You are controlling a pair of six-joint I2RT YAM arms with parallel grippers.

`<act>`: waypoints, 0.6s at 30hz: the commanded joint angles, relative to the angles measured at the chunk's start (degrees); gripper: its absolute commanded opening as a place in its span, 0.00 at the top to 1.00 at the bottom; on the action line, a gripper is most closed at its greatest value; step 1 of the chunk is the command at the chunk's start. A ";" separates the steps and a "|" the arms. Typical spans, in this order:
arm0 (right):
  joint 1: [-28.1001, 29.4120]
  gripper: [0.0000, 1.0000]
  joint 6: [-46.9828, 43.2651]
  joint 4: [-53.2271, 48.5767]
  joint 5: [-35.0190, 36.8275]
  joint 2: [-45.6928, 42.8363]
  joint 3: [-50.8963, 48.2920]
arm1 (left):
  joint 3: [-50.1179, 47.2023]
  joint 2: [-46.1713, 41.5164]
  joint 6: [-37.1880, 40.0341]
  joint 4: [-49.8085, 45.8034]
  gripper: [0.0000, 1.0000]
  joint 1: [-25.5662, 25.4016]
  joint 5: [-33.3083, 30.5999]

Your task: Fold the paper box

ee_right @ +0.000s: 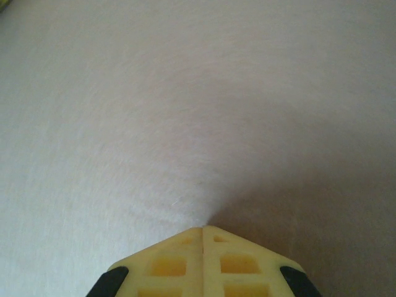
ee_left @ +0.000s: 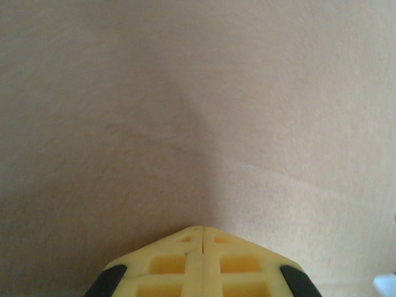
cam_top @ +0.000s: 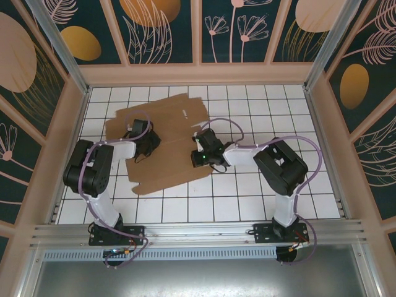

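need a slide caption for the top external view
Both shut, the left gripper and right gripper point down onto the flat, unfolded paper box on the white gridded table

Left arm [cam_top: 93, 170], right arm [cam_top: 281, 164] folded, reaching inward; left pincer [ee_left: 203, 230], right pincer [ee_right: 203, 229] fully closed.

1. Left arm [cam_top: 93, 173] and right arm [cam_top: 281, 167]: bulky black joint housings, white links, black base plates.
2. A lavender cable [cam_top: 319, 162] loops along each arm.
3. Left end effector [ee_left: 203, 234] and right end effector [ee_right: 203, 231]: yellow fingers with square recesses and black outer corners.
4. A green light [cam_top: 199, 159] glows on the right wrist.
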 commanded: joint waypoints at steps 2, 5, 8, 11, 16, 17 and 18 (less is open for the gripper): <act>4.35 0.96 2.31 -4.70 -8.77 -1.24 -2.95 | 4.85 5.16 5.22 -5.16 1.00 -3.76 2.30; 3.43 0.77 3.97 -2.66 -5.55 -8.00 -4.83 | 5.99 4.83 5.56 -5.84 1.00 -5.36 1.95; -2.17 0.52 9.70 0.65 -5.76 -15.68 -8.04 | 3.18 3.24 4.06 -4.63 1.00 -5.39 2.01; -10.01 0.16 18.24 10.77 -11.42 -22.57 -14.42 | 1.01 2.72 3.02 -2.48 1.00 -5.37 3.86; -17.86 0.12 31.89 18.75 -11.78 -23.21 -18.61 | -0.72 2.95 2.77 -0.98 1.00 -5.37 4.28; -18.84 0.11 35.23 21.18 -11.97 -22.41 -19.70 | -0.95 2.99 2.67 -0.62 1.00 -5.42 4.43; -19.56 0.09 38.20 23.94 -12.64 -21.41 -20.79 | -1.16 3.04 2.55 -0.31 1.00 -5.42 4.73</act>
